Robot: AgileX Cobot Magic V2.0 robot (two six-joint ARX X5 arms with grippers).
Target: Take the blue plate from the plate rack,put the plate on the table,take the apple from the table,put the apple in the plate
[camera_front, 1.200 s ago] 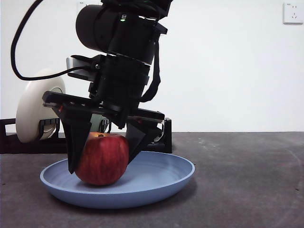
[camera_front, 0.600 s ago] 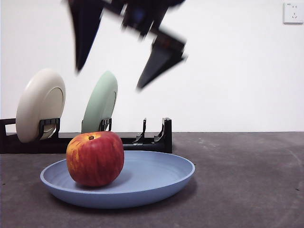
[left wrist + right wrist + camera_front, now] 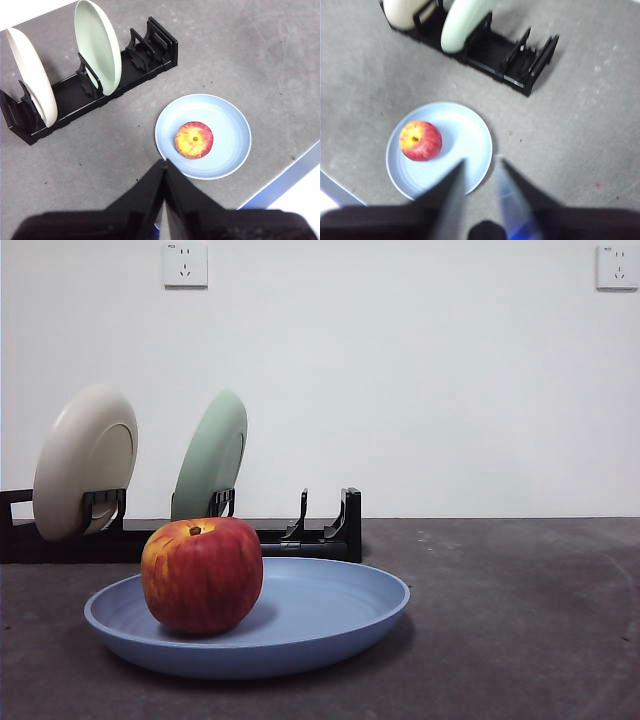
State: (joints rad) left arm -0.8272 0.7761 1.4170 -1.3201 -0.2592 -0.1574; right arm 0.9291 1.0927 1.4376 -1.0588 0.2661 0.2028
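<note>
- The cream plate [image 3: 85,460] and pale green plate [image 3: 212,455] stand on edge in the plate rack [image 3: 300,535].
- The apple [image 3: 202,574] sits in the blue plate [image 3: 330,615] on the table [image 3: 520,620].
- Left gripper [image 3: 164,167]: jaws pressed together, empty, high above the apple.
- Right gripper [image 3: 479,172]: jaws parted, empty, well above the plate.

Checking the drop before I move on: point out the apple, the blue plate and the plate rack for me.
apple [image 3: 202,575]: front view, middle of its red side.
blue plate [image 3: 330,600]: front view, bare inner surface beside the apple.
plate rack [image 3: 75,95]: left wrist view, black base between the two standing plates.
</note>
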